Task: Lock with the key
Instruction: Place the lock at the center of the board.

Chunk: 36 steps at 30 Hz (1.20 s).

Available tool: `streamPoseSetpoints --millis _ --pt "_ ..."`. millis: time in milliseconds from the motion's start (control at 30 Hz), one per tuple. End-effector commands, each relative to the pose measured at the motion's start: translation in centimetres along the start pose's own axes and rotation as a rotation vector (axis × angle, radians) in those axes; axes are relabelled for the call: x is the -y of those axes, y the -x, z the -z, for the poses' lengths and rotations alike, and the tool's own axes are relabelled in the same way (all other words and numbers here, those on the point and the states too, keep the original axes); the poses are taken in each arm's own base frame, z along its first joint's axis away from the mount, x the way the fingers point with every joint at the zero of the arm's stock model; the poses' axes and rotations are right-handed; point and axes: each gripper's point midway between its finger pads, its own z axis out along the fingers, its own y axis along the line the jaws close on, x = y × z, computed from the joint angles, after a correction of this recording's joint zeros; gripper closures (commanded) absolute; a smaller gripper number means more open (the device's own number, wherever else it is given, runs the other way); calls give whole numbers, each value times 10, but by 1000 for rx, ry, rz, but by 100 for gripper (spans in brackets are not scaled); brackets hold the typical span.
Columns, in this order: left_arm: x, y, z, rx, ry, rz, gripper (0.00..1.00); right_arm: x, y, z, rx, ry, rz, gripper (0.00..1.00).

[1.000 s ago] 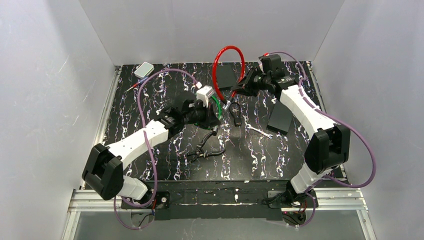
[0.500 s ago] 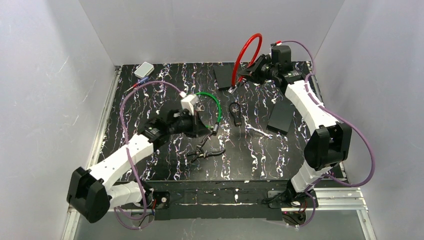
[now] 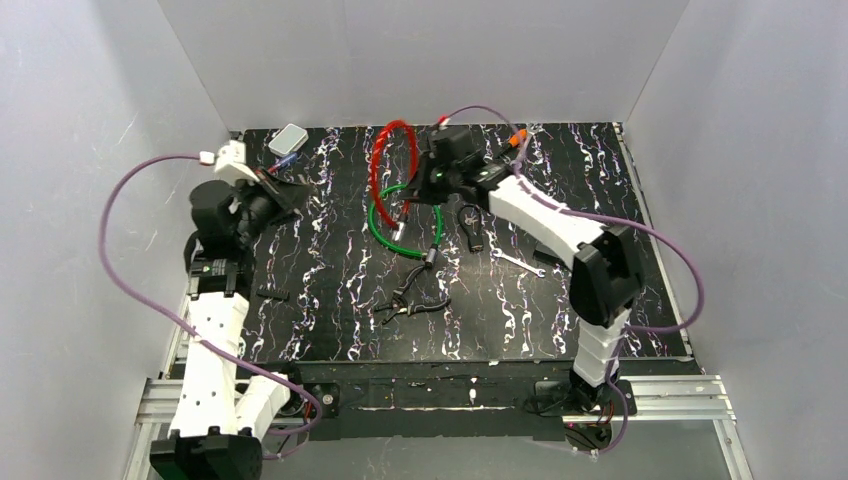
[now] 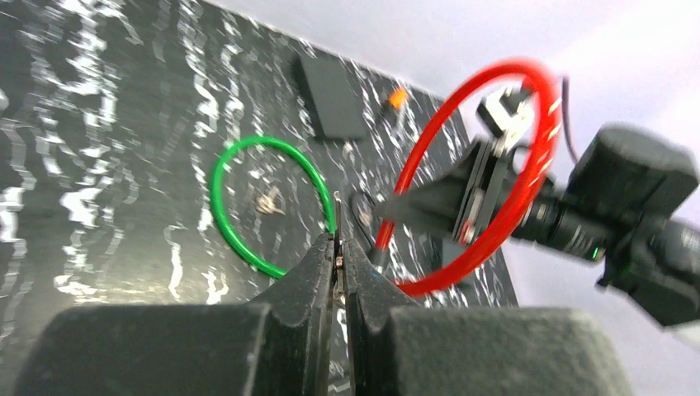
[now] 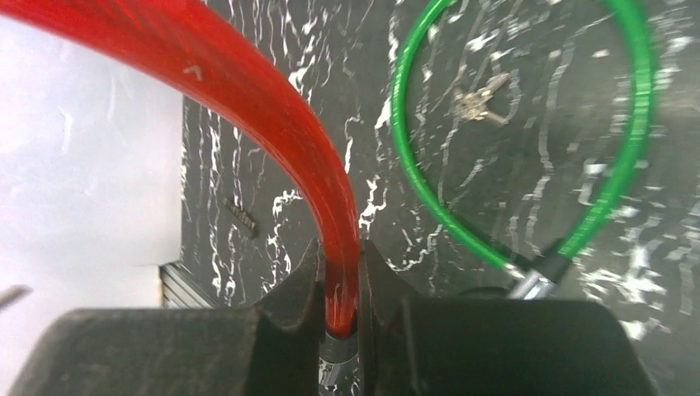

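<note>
Above the back centre of the table (image 3: 300, 260), a red cable lock (image 5: 248, 78) is held upright, clamped near its end by the right pincer (image 5: 338, 272). At far left, raised, the left pincer (image 4: 337, 247) is closed on a thin key (image 4: 337, 214). On the table, a green cable lock (image 5: 642, 107) is laid flat, a small loose key (image 5: 479, 103) enclosed in its loop.

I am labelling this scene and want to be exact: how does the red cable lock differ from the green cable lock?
The red cable lock is gripped by the right gripper and stands up off the table. The green cable lock lies flat on it, held by nothing. A small key lies inside the green loop; none lies inside the red loop. Both are curved cable loops.
</note>
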Motion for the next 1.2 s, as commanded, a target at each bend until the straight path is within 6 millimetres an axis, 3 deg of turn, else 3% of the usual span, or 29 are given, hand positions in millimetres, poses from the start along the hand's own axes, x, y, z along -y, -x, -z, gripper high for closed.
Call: streamPoseSetpoints --millis 0,200,400,600,767,867,1067,1167 --pt "-21 37 27 116 160 34 100 -45 -11 -27 34 19 102 99" --pt "-44 63 45 188 289 59 100 -61 -67 -78 -44 -38 142 99" --pt "-67 65 47 185 346 82 100 -66 -92 -118 -82 -42 108 99" --pt "-84 64 44 175 355 111 100 -58 -120 -150 -128 -59 47 96" --pt "-101 54 40 143 370 137 100 -50 -131 -160 -156 -74 9 85" --pt "-109 47 36 122 368 152 100 -50 -135 -162 -171 -67 -11 73" --pt "-117 39 25 78 348 168 100 -64 -142 -159 -213 -6 -46 50" --pt "-118 36 22 53 332 155 100 -73 -141 -152 -225 28 -59 48"
